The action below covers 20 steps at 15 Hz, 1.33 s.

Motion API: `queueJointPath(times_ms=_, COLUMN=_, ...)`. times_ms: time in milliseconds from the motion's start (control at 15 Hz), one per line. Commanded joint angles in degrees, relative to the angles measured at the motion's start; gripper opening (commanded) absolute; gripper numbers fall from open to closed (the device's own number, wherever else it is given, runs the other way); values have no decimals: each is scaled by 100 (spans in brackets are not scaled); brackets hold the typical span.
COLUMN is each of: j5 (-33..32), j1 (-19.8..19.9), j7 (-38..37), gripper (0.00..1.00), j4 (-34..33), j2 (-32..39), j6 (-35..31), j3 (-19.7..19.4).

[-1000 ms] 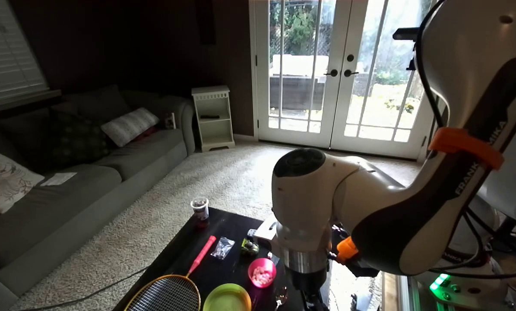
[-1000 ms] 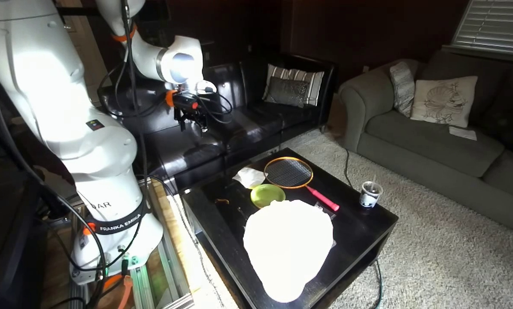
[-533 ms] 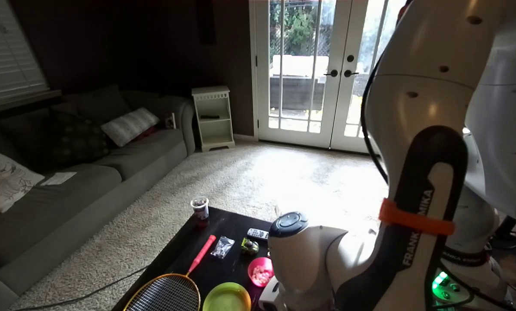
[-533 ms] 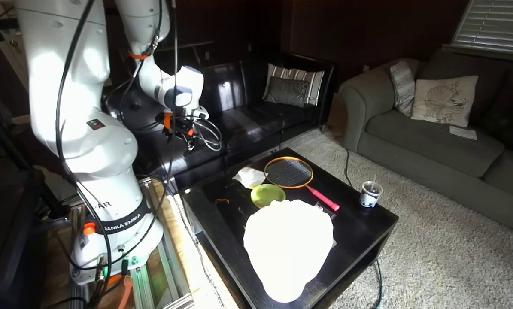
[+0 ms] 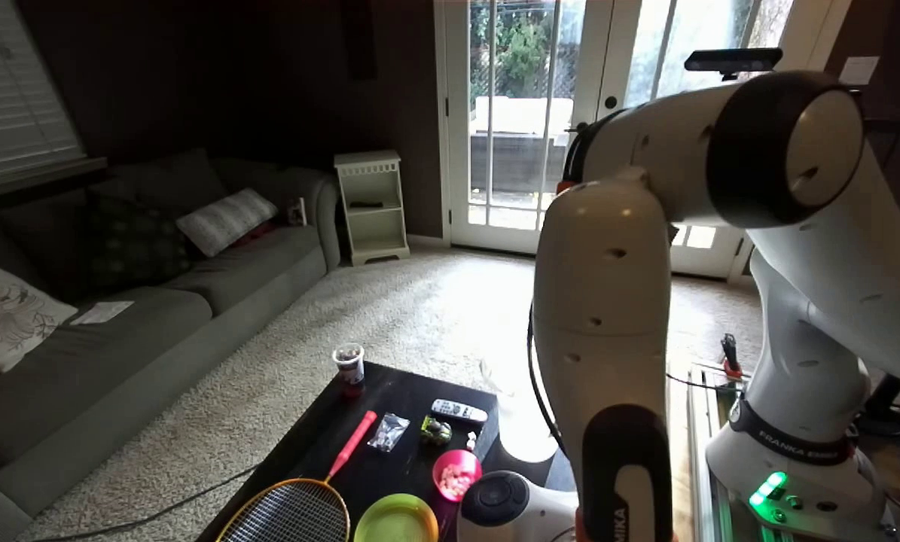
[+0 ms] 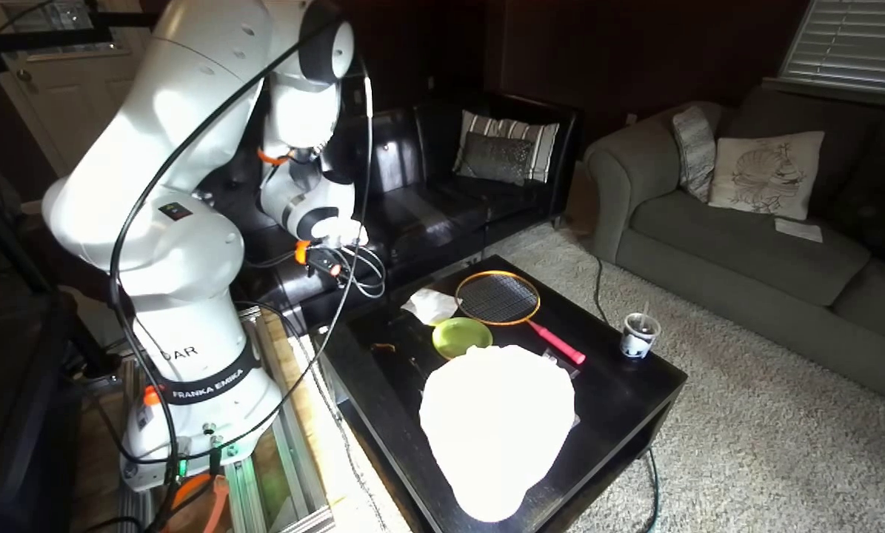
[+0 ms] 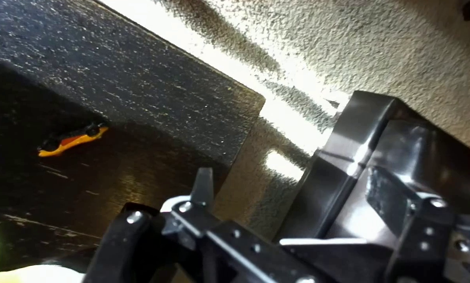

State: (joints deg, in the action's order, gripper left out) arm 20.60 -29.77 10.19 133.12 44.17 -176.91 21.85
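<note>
My gripper (image 7: 295, 190) stands open in the wrist view, its two fingers far apart with nothing between them. Beneath it lie the dark table's (image 7: 160, 78) corner, a strip of carpet and the black leather sofa (image 7: 349, 157). A small orange-and-black item (image 7: 75, 141) rests on the table, apart from the left finger. In an exterior view the gripper (image 6: 324, 268) is a dark shape before the sofa, its fingers hard to make out. A green plate (image 5: 397, 519), a pink bowl (image 5: 457, 476) of small pale pieces and a badminton racket (image 6: 498, 297) sit on the table.
The table also bears a cup (image 5: 349, 365), a remote (image 5: 459, 410), a small green toy (image 5: 436, 430), a clear packet (image 5: 388, 432) and a crumpled white sheet (image 6: 431, 306). Strong white glare (image 6: 498, 429) hides part of the tabletop. A grey couch (image 6: 738, 244) stands beyond.
The arm has folded and swung, and my gripper has come down in front of the black sofa. The remote, earlier covered by the arm, now shows fully. Objects on the table stay put.
</note>
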Motion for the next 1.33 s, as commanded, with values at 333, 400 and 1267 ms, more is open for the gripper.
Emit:
queueJointPath(times_ms=333, j5=-909, j1=-393, j7=-1036, gripper=100, j4=-438, j2=667, j6=-345, j3=-567)
queueJointPath(times_ms=400, j5=-952, j1=-284, j7=-1123, gripper=100, j4=-530, j2=830, j6=-363, j3=-559)
queueJointPath(times_ms=1267, j5=-530, j1=-766, j7=-2891, gripper=100, j4=-1751, j2=2268, j6=-499, j3=-1246)
